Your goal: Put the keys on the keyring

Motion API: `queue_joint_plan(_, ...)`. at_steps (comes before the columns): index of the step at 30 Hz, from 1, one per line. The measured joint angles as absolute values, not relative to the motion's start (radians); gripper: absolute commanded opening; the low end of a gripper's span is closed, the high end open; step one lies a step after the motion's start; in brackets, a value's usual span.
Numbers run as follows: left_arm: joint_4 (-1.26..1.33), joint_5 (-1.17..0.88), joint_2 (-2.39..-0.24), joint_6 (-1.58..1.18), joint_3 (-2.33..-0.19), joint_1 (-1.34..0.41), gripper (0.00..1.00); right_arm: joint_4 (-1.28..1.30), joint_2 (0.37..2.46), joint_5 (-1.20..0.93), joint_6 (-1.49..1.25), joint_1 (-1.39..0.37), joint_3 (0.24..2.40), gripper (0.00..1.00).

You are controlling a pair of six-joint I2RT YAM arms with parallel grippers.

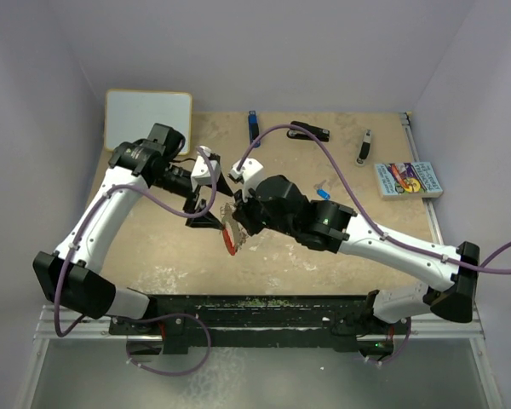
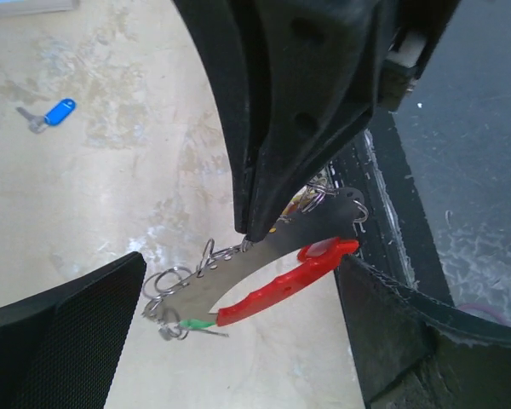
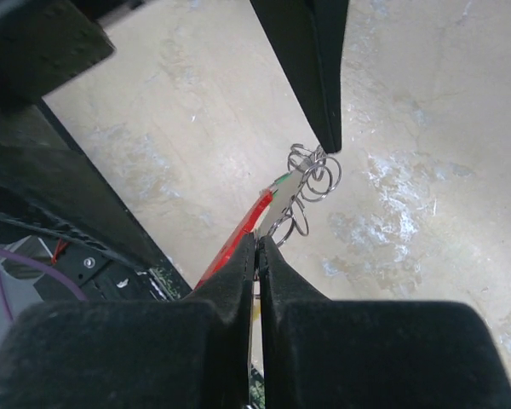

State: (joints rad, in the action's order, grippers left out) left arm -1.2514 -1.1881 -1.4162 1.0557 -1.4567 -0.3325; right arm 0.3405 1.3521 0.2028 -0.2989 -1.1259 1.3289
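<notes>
The keyring (image 2: 281, 285) is a red crescent clip on a silvery metal blade with several wire rings (image 2: 172, 285). My right gripper (image 3: 258, 243) is shut on the blade's edge and holds it in the air above the table's near middle (image 1: 229, 241). A green-tagged key (image 2: 194, 325) hangs at the clip's tip. My left gripper (image 2: 238, 341) is open, its two fingers (image 2: 60, 332) standing either side of the keyring without touching it. A blue-tagged key (image 2: 55, 113) lies alone on the table (image 1: 324, 192).
At the back lie a whiteboard (image 1: 149, 115), a blue-and-black stick (image 1: 253, 126), a black stapler (image 1: 311, 132) and a small dark device (image 1: 366, 146). A colourful box (image 1: 407, 180) lies at the right edge. The black base rail (image 1: 255, 307) runs along the table's near edge.
</notes>
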Motion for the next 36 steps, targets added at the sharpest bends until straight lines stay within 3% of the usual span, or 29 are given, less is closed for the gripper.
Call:
queue_joint_plan(9,-1.298,-1.142,-1.407,1.084,-1.554,-0.332,0.98,0.364,1.351,0.299,-0.297,-1.158,1.325,0.00)
queue_joint_plan(21,-1.207,-1.107,-1.408,0.979,-1.586,-0.332,0.98,0.542,1.487,0.672,-0.473,-1.223,1.482,0.00)
queue_joint_plan(36,-0.949,-1.092,-1.383,0.640,-1.518,-0.414,0.98,0.575,1.482,0.738,-0.537,-1.231,1.490,0.00)
